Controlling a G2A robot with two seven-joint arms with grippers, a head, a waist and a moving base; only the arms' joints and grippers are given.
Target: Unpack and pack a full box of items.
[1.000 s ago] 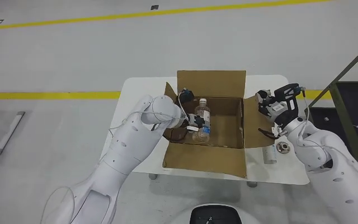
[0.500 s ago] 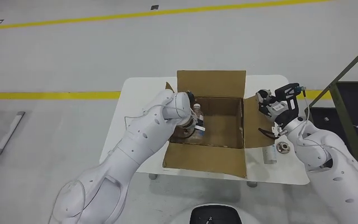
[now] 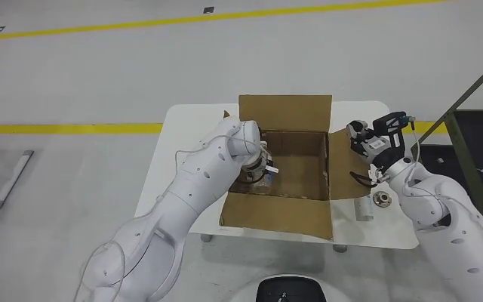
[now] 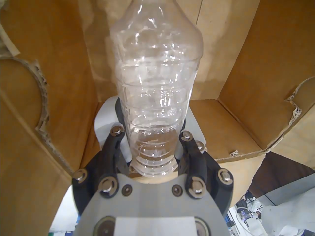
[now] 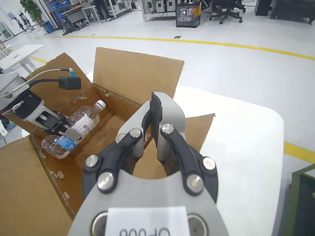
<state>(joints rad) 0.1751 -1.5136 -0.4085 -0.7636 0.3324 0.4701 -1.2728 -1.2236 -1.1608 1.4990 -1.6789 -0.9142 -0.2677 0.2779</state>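
Box (image 3: 285,113) sits open mid-table (image 3: 189,132). By its left wall my left gripper (image 4: 151,133) clamps the bottle (image 4: 155,69) low inside. I see my right gripper (image 5: 155,116) pinched together, empty, over the right flap.

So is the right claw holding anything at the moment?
No, the right claw is closed up tight with nothing gripped in it.

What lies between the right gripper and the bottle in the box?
In the top view, the box's side wall and its opened flap, then bare box floor, separate the right gripper from the bottle.
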